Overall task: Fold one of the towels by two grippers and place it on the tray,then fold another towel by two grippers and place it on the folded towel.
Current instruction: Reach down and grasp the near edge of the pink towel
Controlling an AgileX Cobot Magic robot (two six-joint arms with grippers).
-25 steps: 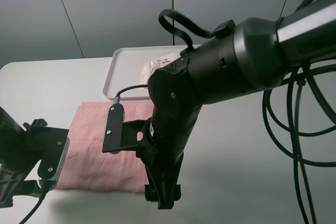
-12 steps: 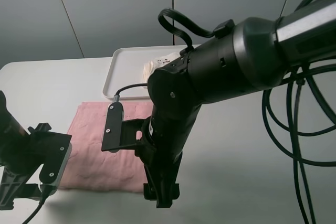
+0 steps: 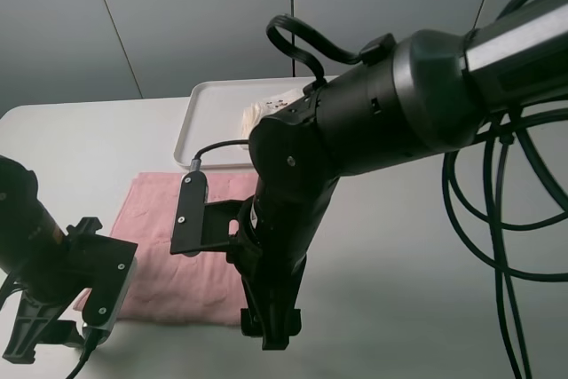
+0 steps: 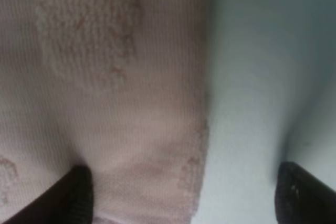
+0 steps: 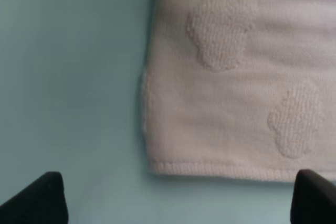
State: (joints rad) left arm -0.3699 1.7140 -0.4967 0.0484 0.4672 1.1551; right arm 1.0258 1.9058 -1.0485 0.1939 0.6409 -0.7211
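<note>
The pale pink towel (image 3: 169,250) lies spread flat on the white table, in front of the tray (image 3: 206,122). The cream-white towel (image 3: 264,113) rests folded on the tray, mostly hidden behind my right arm. My left gripper (image 3: 40,339) hangs low at the pink towel's near left corner. In the left wrist view it (image 4: 184,203) is open, one finger (image 4: 79,195) over the pink towel (image 4: 105,103), the other over bare table. My right gripper (image 3: 271,330) hovers at the near right corner; it (image 5: 176,203) stands open, with the towel's corner (image 5: 157,166) between the fingertips.
The white table (image 3: 426,290) extends to the right of the pink towel. Black cables (image 3: 497,219) loop down at the right. My bulky right arm (image 3: 355,130) blocks much of the tray and the towel's right part. A grey wall stands behind.
My left arm has moved right and toward the pink towel's near left corner. My right gripper has barely moved. Both grippers stay open.
</note>
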